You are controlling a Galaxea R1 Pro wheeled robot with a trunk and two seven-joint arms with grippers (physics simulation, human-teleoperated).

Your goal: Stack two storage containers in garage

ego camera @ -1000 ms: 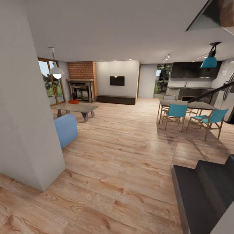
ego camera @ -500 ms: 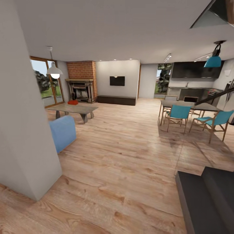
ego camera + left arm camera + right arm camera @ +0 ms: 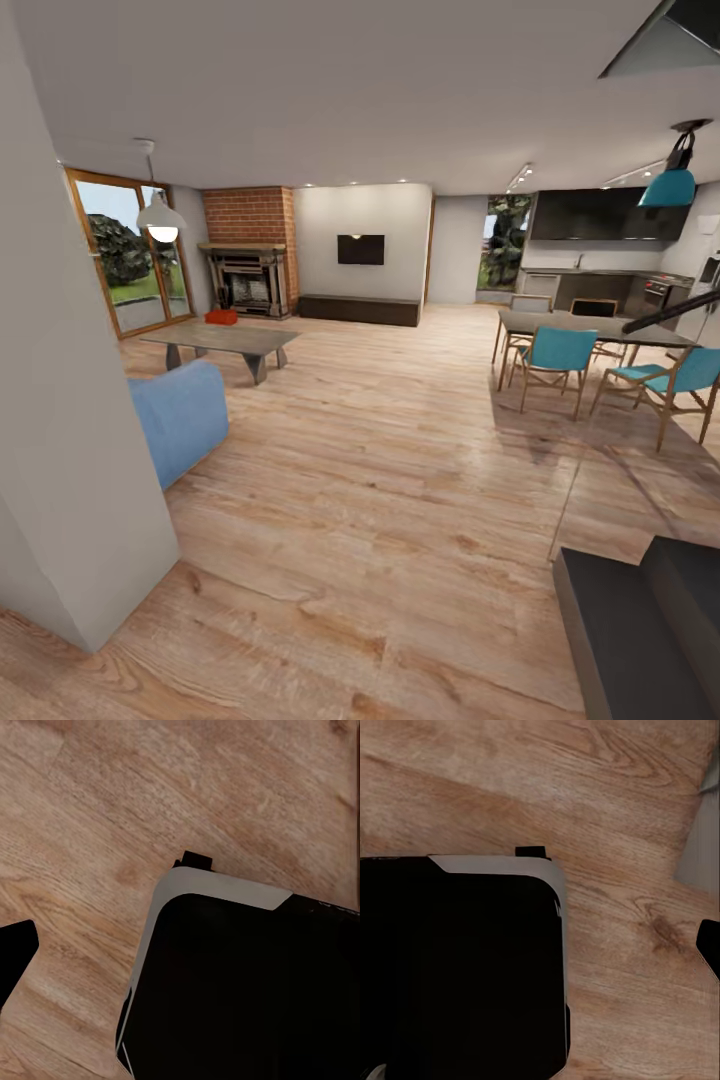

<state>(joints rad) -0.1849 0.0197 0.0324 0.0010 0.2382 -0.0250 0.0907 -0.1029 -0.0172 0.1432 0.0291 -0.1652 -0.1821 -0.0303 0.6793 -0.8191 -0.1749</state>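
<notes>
Left gripper: fingers out of sight in the left wrist view; opening impossible to judge; black robot body (image 3: 247, 982) over wood-plank floor (image 3: 112, 810).
Right gripper: likewise unreadable; the same dark body and planks in the right wrist view.
Storage containers: small orange-red shape (image 3: 221, 316) far left, on the floor before the brick fireplace (image 3: 248, 262), beyond the low table (image 3: 222, 343); one or two, too small to tell.
Living room: blue seat (image 3: 180, 418) near left, dining table with teal chairs (image 3: 556, 355) right, dark bench (image 3: 360, 309) far centre.
Change: camera now further forward; wall corner (image 3: 70, 450) slid leftward, glass door (image 3: 125, 255) more exposed.
</notes>
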